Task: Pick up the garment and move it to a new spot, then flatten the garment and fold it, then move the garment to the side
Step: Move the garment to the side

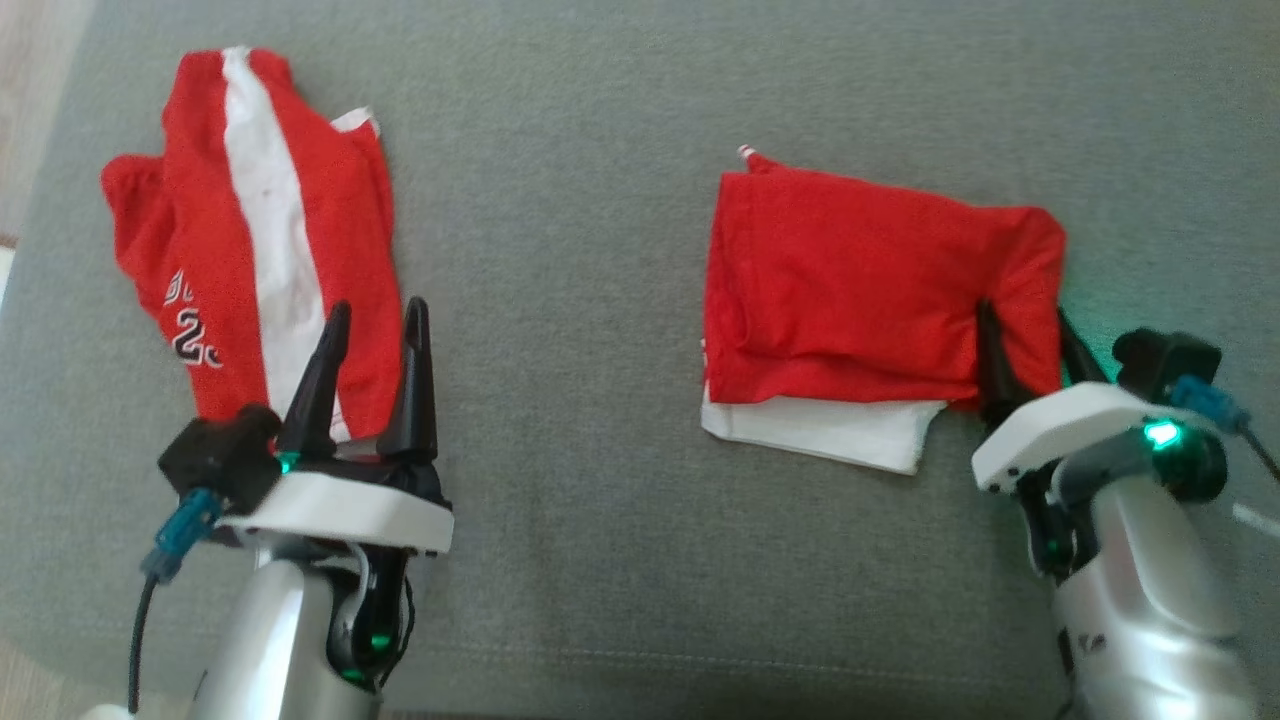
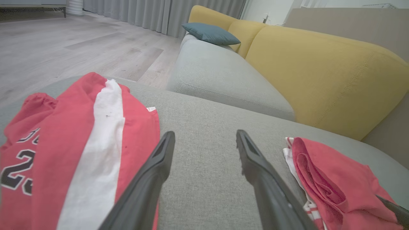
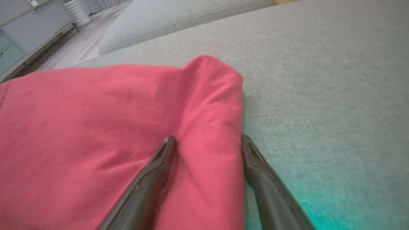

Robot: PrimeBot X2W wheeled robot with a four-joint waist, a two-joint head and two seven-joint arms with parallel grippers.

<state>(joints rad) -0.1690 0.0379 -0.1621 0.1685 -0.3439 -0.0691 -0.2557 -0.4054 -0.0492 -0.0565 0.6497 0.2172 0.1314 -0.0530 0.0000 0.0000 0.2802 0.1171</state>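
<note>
- Head view: a folded red garment (image 1: 860,280), with a white layer showing beneath, is seen lying flat on the grey cushion (image 1: 560,200), right of centre. A striped red garment (image 1: 270,240) is spread at the left. The left gripper (image 1: 378,305) is held spread by that piece's near end, with nothing between its fingers.
- Left wrist view: mostly bare cushion is framed between the parted fingers, and the folded red garment (image 2: 335,179) is seen off to the right.
- Right wrist view: the right gripper (image 3: 207,139) is spread, not clamped, with the garment's right-hand edge bulging between its fingers. The cloth is judged light, limp and liable to unfold, so all layers are best pinched together at that edge.
</note>
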